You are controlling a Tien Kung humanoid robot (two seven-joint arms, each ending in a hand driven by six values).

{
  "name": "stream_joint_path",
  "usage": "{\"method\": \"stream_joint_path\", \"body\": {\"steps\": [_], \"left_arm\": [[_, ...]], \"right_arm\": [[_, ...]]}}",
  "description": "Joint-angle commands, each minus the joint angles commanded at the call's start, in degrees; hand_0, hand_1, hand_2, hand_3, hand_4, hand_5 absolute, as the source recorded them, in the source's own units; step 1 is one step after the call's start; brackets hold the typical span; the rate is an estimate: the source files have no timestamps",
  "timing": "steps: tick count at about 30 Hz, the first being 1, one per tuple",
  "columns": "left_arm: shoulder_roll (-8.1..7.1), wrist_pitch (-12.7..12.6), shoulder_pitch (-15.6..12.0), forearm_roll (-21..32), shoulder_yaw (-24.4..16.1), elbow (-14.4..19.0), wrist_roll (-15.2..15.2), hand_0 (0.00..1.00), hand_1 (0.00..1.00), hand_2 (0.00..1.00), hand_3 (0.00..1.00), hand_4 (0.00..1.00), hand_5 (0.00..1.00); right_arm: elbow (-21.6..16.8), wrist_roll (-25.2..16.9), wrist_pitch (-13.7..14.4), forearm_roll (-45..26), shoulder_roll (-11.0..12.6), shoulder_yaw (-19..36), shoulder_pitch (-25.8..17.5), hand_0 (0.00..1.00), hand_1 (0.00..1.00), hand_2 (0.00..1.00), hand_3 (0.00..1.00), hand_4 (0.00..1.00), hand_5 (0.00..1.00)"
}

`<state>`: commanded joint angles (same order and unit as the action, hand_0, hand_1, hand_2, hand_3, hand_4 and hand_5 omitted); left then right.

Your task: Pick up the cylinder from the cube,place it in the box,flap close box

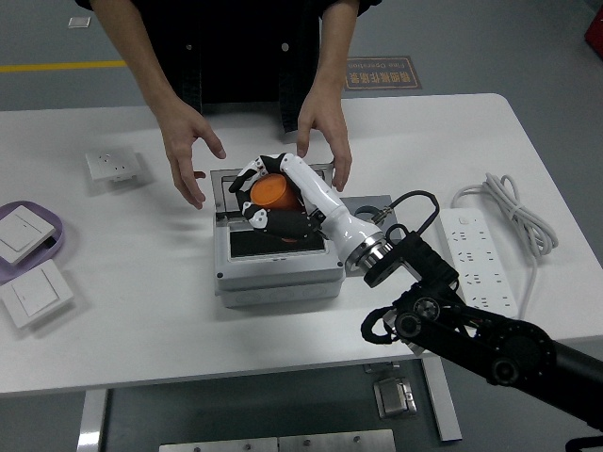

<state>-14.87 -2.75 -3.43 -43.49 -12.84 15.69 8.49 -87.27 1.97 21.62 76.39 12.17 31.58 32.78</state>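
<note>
Spanning a grey floor, the white table (424, 132) carries the box (278, 268); right hand (273, 200) fingers grasp the cylinder (271, 191)

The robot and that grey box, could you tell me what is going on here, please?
The robot's right hand grips an orange cylinder and holds it over the open grey box, whose lid stands up at the back. The cylinder is not yet in the box. A person at the far side holds both hands spread above the box's far edge, touching nothing. The left hand is out of view.
</note>
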Motion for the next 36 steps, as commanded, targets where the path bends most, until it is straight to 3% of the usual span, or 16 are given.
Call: {"method": "stream_joint_path", "body": {"steps": [6, 9, 17, 22, 23, 28, 29, 34, 35, 36], "left_arm": [[-0.01, 0.0, -0.1, 0.4, 0.4, -0.1, 0.0, 0.632, 0.619, 0.550, 0.644, 0.708, 0.318], [-0.02, -0.1, -0.1, 0.4, 0.5, -0.1, 0.0, 0.632, 0.619, 0.550, 0.644, 0.708, 0.318], [-0.14, -0.1, -0.2, 0.1, 0.3, 0.0, 0.0, 0.631, 0.616, 0.549, 0.647, 0.717, 0.348], [-0.17, -0.1, -0.2, 0.2, 0.4, 0.0, 0.0, 0.631, 0.616, 0.549, 0.647, 0.717, 0.348], [-0.14, -0.1, -0.3, 0.2, 0.4, 0.0, 0.0, 0.631, 0.617, 0.549, 0.647, 0.720, 0.351], [0.09, -0.2, -0.5, 0.4, 0.8, 0.0, 0.0, 0.631, 0.617, 0.549, 0.647, 0.720, 0.351], [0.13, -0.2, -0.5, 0.5, 0.8, 0.0, 0.0, 0.630, 0.617, 0.549, 0.647, 0.721, 0.355], [0.18, -0.3, -0.5, 0.2, 0.6, 0.0, -0.1, 0.630, 0.617, 0.549, 0.647, 0.721, 0.355], [0.18, -0.4, -0.5, 0.2, 0.6, 0.0, -0.1, 0.630, 0.616, 0.548, 0.646, 0.721, 0.357], [0.18, -0.4, -0.5, 0.2, 0.5, 0.0, -0.2, 0.630, 0.616, 0.548, 0.646, 0.721, 0.357]], "right_arm": [[4.6, 7.5, -4.5, 13.5, -1.7, -3.6, 3.2, 0.174, 0.126, 0.277, 0.227, 0.002, 0.002], [5.8, 10.2, -5.4, 19.8, -2.2, -4.9, 4.1, 0.174, 0.126, 0.277, 0.227, 0.002, 0.002], [8.3, 13.2, -5.7, 32.6, -3.1, -6.6, 5.8, 0.203, 0.145, 0.302, 0.247, 0.002, 0.002], [10.1, 14.1, -6.8, 35.0, -3.3, -7.4, 6.5, 0.203, 0.145, 0.302, 0.247, 0.002, 0.002], [10.5, 14.2, -6.8, 34.5, -3.4, -7.8, 6.6, 0.484, 0.409, 0.483, 0.481, 0.424, 0.002], [12.5, 14.2, -6.9, 33.0, -3.9, -9.1, 7.1, 0.484, 0.409, 0.483, 0.481, 0.424, 0.002], [12.7, 14.2, -7.0, 33.0, -3.9, -9.1, 7.1, 0.609, 0.612, 0.616, 0.633, 0.497, 0.190], [13.3, 14.1, -7.2, 32.7, -3.6, -9.3, 7.2, 0.609, 0.612, 0.616, 0.633, 0.497, 0.190], [13.4, 14.0, -7.2, 32.7, -3.6, -9.3, 7.2, 0.721, 0.659, 0.660, 0.641, 0.661, 0.336], [13.4, 14.0, -7.2, 32.6, -3.6, -9.4, 7.3, 0.721, 0.659, 0.660, 0.641, 0.661, 0.336]]}}
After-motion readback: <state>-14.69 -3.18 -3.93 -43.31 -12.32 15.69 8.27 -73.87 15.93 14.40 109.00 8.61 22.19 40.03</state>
